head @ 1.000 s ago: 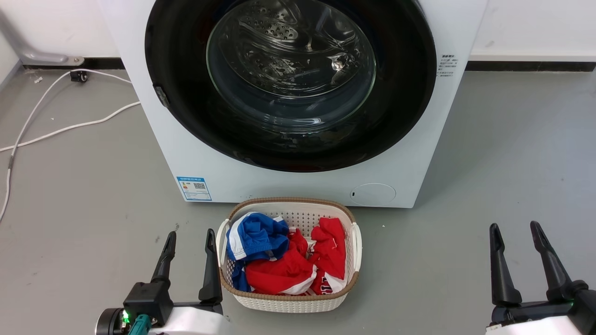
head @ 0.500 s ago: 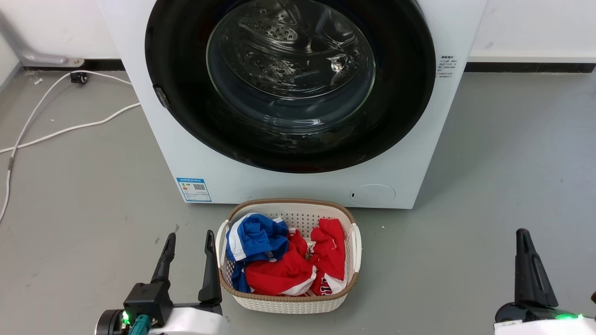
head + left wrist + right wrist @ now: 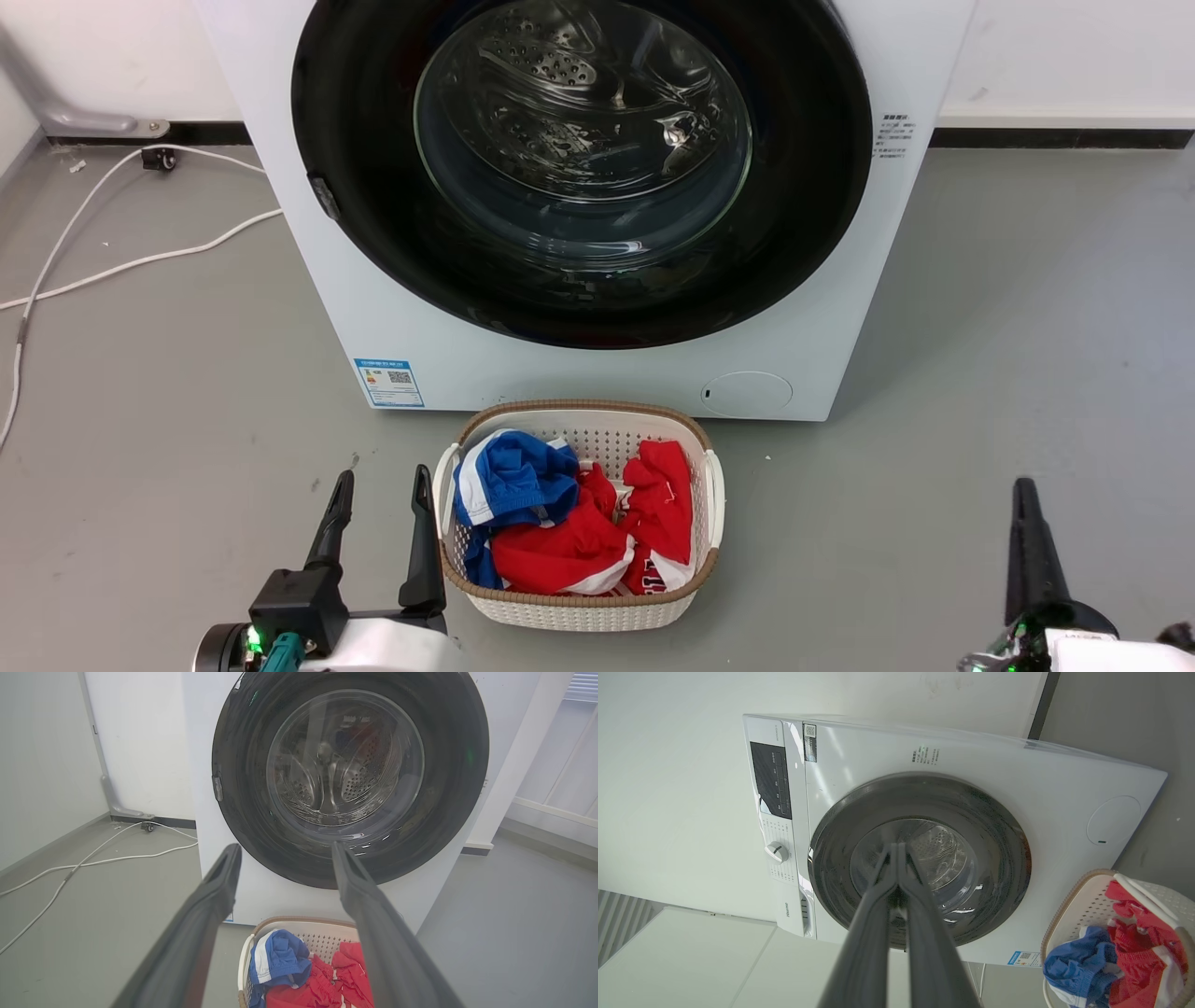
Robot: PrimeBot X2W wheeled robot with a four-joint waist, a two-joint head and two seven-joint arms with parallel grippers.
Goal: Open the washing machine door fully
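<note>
The left gripper (image 3: 383, 476) reaches forward, fingers wide apart, the right gripper (image 3: 895, 848) lies on its side, fingers pressed together, both well back from the closed, round, shiny black washing machine door (image 3: 583, 159).

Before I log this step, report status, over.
Left tool open, right tool shut, both empty. Washing machine door closed. Laundry basket sits in front of it.
</note>
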